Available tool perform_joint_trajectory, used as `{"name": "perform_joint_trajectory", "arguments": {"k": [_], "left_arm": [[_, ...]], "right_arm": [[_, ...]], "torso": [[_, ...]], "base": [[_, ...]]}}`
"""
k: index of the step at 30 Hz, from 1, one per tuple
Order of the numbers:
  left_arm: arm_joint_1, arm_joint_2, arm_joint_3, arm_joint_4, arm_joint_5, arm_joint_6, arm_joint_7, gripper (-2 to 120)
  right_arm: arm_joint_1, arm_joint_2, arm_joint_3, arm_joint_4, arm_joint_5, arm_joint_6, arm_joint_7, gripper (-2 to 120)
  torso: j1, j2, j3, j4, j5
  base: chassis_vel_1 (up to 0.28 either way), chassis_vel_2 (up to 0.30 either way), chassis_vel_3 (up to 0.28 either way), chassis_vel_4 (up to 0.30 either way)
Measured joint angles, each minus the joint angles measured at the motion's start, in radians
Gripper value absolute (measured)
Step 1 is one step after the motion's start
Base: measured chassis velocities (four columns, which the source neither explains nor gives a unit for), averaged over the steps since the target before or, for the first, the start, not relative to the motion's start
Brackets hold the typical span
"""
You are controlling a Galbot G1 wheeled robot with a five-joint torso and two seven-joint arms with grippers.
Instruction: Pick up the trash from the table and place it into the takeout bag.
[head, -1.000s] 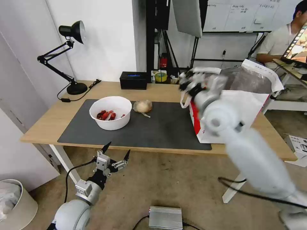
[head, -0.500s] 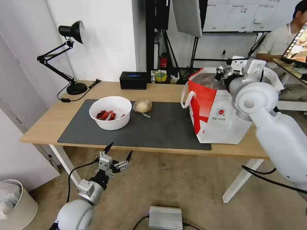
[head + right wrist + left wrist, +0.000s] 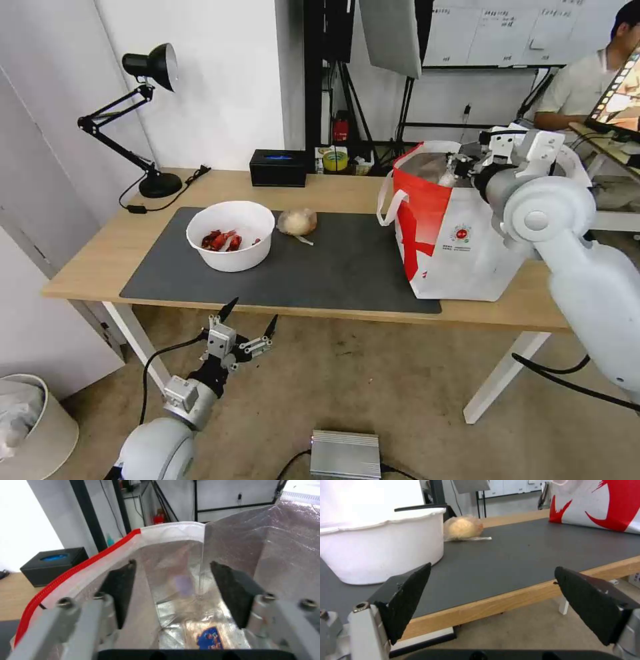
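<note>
Above the takeout bag [image 3: 460,233] rim, right pincer [image 3: 173,590] gapes empty.

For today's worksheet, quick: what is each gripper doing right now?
Left gripper: open, empty, in front of the table edge.
Right gripper: open, empty, over the bag mouth.

A long light-wood table [image 3: 100,257] on white legs carries a large dark grey mat [image 3: 333,267]. On the mat sit a white bowl [image 3: 231,235] of red shellfish scraps and, just beside it, a beige plastic-wrap ball [image 3: 297,221]. The white and red takeout bag [image 3: 453,247] stands at the mat's right end (partly off it, onto bare wood). Along the back edge are a black desk lamp [image 3: 150,120] and a black box [image 3: 279,167].
</note>
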Motion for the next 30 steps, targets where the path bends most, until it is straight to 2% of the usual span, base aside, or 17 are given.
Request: {"name": "perform_joint_trajectory", "arguments": {"k": [1, 5, 9, 10, 11, 15, 17, 18, 22, 23, 26, 27, 30], "left_arm": [[0.0, 0.0, 0.0, 0.0, 0.0, 0.0, 0.0, 100], [0.003, -0.002, 0.0, -0.003, 0.004, 0.0, 0.0, 100], [0.003, -0.003, -0.001, -0.005, 0.005, 0.001, 0.0, 100], [0.004, -0.005, -0.001, -0.006, 0.006, 0.001, 0.0, 100], [0.005, -0.005, -0.002, -0.006, 0.006, 0.001, 0.0, 100], [0.008, -0.006, -0.007, -0.008, 0.007, 0.001, 0.0, 100], [0.012, -0.006, -0.016, -0.009, 0.007, 0.001, 0.0, 100], [0.012, -0.006, -0.016, -0.009, 0.007, 0.001, 0.0, 100], [0.014, -0.006, -0.027, -0.01, 0.004, -0.003, -0.001, 100], [0.014, -0.006, -0.027, -0.01, 0.004, -0.003, -0.001, 100], [0.014, -0.003, -0.033, -0.011, 0.0, -0.005, 0.0, 100], [0.014, -0.003, -0.033, -0.011, 0.0, -0.005, 0.0, 100], [0.012, -0.004, -0.038, -0.01, -0.002, -0.014, 0.0, 100]], "right_arm": [[0.0, 0.0, 0.0, 0.0, 0.0, 0.0, 0.0, 63], [-0.009, -0.004, 0.008, 0.013, -0.001, 0.004, -0.033, 82], [-0.013, -0.004, 0.011, 0.021, -0.002, 0.032, -0.072, 89], [-0.016, -0.003, 0.013, 0.028, -0.009, 0.067, -0.121, 97], [-0.017, -0.001, 0.013, 0.035, -0.013, 0.098, -0.16, 99], [-0.018, 0.001, 0.005, 0.046, -0.02, 0.168, -0.22, 100], [-0.036, -0.004, -0.024, 0.072, -0.051, 0.268, -0.313, 100], [-0.036, -0.004, -0.024, 0.072, -0.051, 0.268, -0.313, 100], [-0.123, -0.01, -0.051, 0.131, -0.17, 0.357, -0.457, 100], [-0.123, -0.01, -0.051, 0.131, -0.17, 0.357, -0.457, 100], [-0.258, -0.017, -0.055, 0.178, -0.282, 0.41, -0.517, 100], [-0.258, -0.017, -0.055, 0.178, -0.282, 0.41, -0.517, 100], [-0.402, -0.025, -0.049, 0.215, -0.389, 0.467, -0.537, 100]], "torso": [[0.0, 0.0, 0.0, 0.0, 0.0], [0.0, 0.0, 0.0, 0.0, 0.0], [0.0, 0.0, 0.0, 0.0, 0.0], [0.0, 0.0, 0.0, 0.0, -0.0001], [0.0, 0.0, 0.0, 0.0, 0.0], [0.0, 0.0, 0.0, 0.0, -0.0001], [0.0, 0.0, 0.0, 0.0002, -0.0003], [0.0, 0.0, 0.0, 0.0002, -0.0003], [0.0, 0.0, 0.0, 0.0002, -0.0003], [0.0, 0.0, 0.0, 0.0002, -0.0003], [0.0, 0.0, 0.0, 0.0001, 0.0], [0.0, 0.0, 0.0, 0.0001, 0.0], [0.0, 0.0, 0.0, -0.0001, 0.0001]], "base": [[0.0, 0.0, 0.0, 0.0], [0.0, 0.0, 0.0, 0.0], [0.0, 0.0, 0.0, 0.0], [0.0, 0.0, 0.0, 0.0], [0.0, 0.0, 0.0, 0.0], [0.0, 0.0, 0.0, 0.0], [0.0, 0.0, 0.0, 0.0], [0.0, 0.0, 0.0, 0.0], [0.0, 0.0, 0.0, 0.0], [0.0, 0.0, 0.0, 0.0], [0.0, 0.0, 0.0, 0.0], [0.0, 0.0, 0.0, 0.0], [0.0, 0.0, 0.0, 0.0]]}}
